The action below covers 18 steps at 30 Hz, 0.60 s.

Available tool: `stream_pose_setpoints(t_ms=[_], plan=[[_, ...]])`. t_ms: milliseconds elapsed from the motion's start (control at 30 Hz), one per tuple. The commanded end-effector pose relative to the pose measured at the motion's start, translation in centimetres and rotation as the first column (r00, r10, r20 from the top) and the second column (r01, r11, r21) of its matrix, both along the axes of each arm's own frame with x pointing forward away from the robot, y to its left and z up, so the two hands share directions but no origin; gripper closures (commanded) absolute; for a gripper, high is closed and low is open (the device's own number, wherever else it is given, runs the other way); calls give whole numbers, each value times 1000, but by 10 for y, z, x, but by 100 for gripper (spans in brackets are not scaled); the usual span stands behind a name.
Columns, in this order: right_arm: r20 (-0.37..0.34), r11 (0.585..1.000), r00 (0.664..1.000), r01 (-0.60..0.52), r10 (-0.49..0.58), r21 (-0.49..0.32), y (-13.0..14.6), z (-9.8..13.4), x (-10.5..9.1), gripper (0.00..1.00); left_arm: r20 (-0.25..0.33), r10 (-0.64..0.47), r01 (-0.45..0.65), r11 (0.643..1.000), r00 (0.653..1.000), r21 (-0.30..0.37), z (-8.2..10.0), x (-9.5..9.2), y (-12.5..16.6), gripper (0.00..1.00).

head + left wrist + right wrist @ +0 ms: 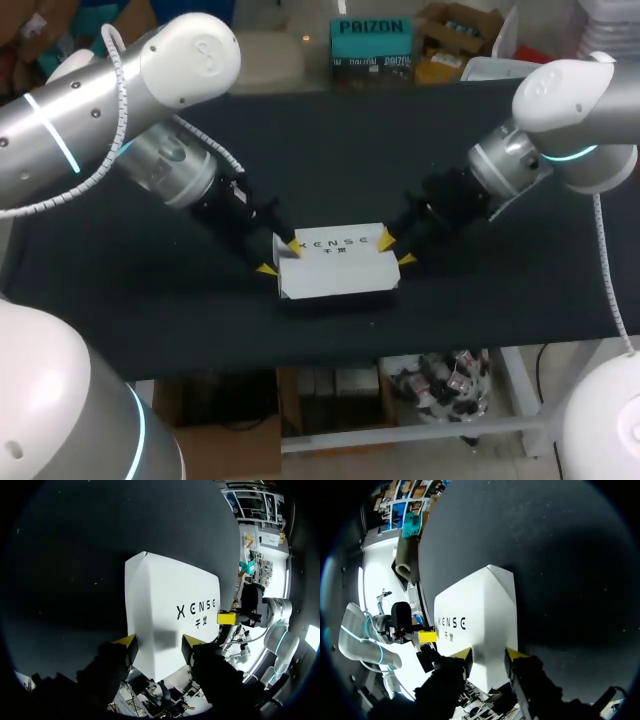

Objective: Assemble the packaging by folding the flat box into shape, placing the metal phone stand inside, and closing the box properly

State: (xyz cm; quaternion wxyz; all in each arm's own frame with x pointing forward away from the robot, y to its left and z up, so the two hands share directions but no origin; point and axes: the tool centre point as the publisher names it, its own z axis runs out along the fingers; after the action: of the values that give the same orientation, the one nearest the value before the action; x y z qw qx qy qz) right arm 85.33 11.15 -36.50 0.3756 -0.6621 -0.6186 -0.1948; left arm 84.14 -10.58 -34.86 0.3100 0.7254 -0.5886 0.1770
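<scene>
- White box (pixel 335 265) lay on the black table (pixel 330 150), printed face up, folded into shape, lid down.
- Box sat between the 2 claws, 1 claw at each short end.
- Left gripper (pixel 279 257): 2 fingers spread, yellow tips at the box's near end. 1 tip was over the top corner, the other just beside the edge.
- In the left wrist view the white end of the box filled the gap between the spread tips and ran on ahead of them. Both grippers held the box.
- Right gripper (pixel 396 250): fingers spread too, tips against the opposite end of the box.
- In the right wrist view the box end lay between and ahead of its tips.
- Each wrist view showed the other claw's yellow tip past the far end of the box.
- Both arms came in low from their own sides, angled toward the box.
</scene>
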Motion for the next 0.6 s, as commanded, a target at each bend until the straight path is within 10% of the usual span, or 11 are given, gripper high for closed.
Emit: stream_pose_setpoints(t_ms=[33, 600], plan=[[-11, 1000, 1000, -9, 9, 5, 13, 2, 3, 57, -18, -12, 12, 1000, 1000, -6, 0, 6, -13, 40], [-35, 1000, 999, -6, 7, 11, 15, 7, 7, 57, -57, -6, 5, 1000, 998, -28, 3, 8, -13, 40]])
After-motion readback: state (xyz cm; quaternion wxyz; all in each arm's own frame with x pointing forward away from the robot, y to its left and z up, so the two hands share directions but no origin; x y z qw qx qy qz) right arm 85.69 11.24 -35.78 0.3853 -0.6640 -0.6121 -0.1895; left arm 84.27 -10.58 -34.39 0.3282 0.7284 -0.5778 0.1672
